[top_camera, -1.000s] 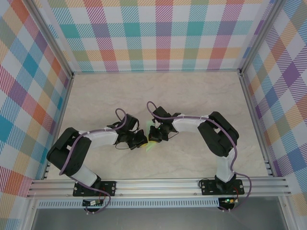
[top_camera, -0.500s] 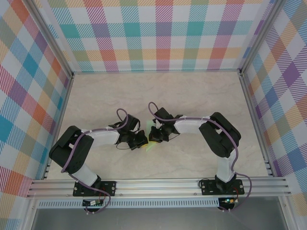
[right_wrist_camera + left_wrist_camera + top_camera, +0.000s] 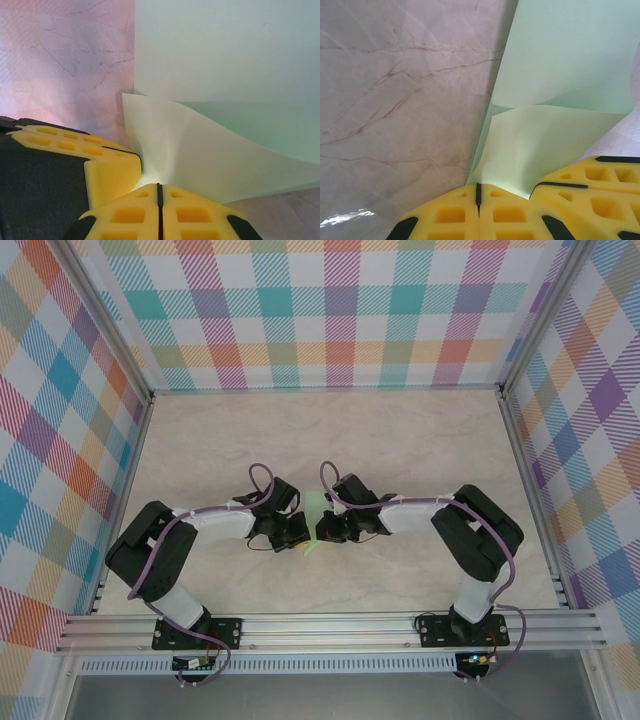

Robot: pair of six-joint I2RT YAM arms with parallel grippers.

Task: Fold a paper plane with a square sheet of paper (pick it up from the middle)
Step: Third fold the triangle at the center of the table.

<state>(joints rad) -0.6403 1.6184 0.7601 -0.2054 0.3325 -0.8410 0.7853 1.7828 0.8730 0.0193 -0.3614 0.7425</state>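
Two pinches are in force: the left gripper [image 3: 296, 531] and the right gripper [image 3: 323, 530] are each clamped on the square sheet of paper [image 3: 560, 60], with the yellow pads pressed flat together and no gap between them. The tips meet nearly nose to nose, so neither arm is nearer. The sheet, partly folded into overlapping layers, spreads directly ahead of both sets of fingertips, above the table [image 3: 420, 440]. Its visible length runs crosswise to the line joining the grippers. Judgement: the next fold needs coordinated motion, since pulling apart risks tearing.
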